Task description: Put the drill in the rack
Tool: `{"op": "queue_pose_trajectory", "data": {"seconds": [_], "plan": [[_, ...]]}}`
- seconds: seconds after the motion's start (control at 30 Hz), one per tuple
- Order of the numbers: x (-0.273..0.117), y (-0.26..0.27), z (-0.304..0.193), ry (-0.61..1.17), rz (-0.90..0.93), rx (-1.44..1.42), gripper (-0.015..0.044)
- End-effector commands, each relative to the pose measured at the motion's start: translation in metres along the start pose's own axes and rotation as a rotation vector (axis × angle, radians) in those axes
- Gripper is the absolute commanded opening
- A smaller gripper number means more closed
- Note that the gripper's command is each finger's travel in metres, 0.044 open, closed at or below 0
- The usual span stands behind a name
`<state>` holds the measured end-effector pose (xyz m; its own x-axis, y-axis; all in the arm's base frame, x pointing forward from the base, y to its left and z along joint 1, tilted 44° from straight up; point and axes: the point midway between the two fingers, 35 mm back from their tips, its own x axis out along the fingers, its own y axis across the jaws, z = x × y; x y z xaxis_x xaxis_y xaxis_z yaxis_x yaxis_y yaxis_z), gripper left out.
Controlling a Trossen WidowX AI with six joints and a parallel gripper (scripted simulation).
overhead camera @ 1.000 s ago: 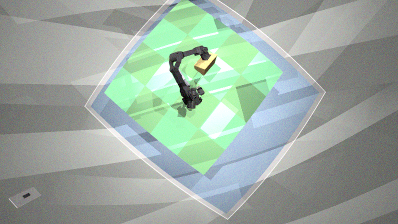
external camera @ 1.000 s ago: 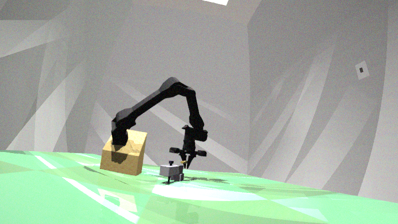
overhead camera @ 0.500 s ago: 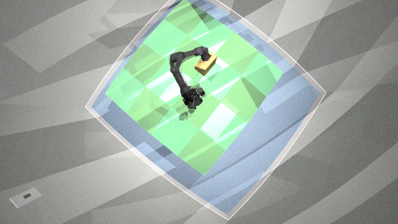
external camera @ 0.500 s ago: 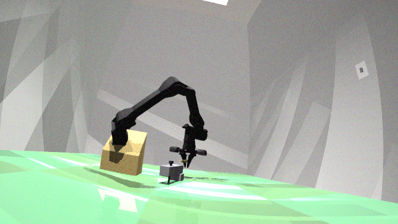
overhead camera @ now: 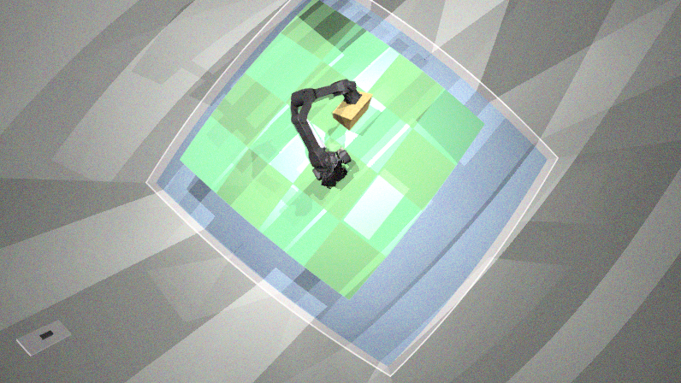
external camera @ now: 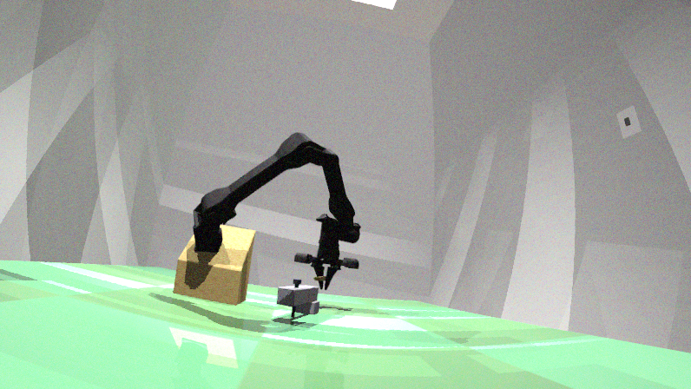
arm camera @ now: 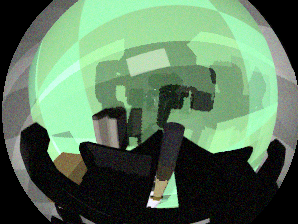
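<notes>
My gripper (external camera: 324, 287) is shut on the drill (external camera: 319, 278) (arm camera: 171, 145), a slim piece with a dark shank, a gold band and a pale end. It holds the drill above the green surface, just right of and a little above the grey block (external camera: 302, 293) in the exterior view; the drill appears clear of it. A dark knob (external camera: 297, 283), possibly the key, stands on top of that block, and a thin dark stem shows below it. A smaller grey block (external camera: 313, 306) sits at its lower right. I cannot tell which part is the rack. The top view hides the fingertips.
A wooden block (overhead camera: 352, 108) (external camera: 217, 278) (arm camera: 71, 166) stands under the arm's base. The green surface (overhead camera: 395, 190) is ringed by a blue border (overhead camera: 429, 247) with a pale raised edge. Dark shadows or reflections fall on the green in the wrist view.
</notes>
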<state>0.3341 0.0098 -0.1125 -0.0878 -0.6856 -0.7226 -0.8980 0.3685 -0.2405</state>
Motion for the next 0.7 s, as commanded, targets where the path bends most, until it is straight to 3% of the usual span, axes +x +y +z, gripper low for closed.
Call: {"op": "queue_pose_trajectory", "data": {"seconds": [0.0, 0.67], "plan": [[-0.003, 0.001, 0.002, -0.004, 0.0, 0.0, 0.0], [-0.003, 0.013, 0.004, -0.005, 0.001, 0.0, 0.0]]}}
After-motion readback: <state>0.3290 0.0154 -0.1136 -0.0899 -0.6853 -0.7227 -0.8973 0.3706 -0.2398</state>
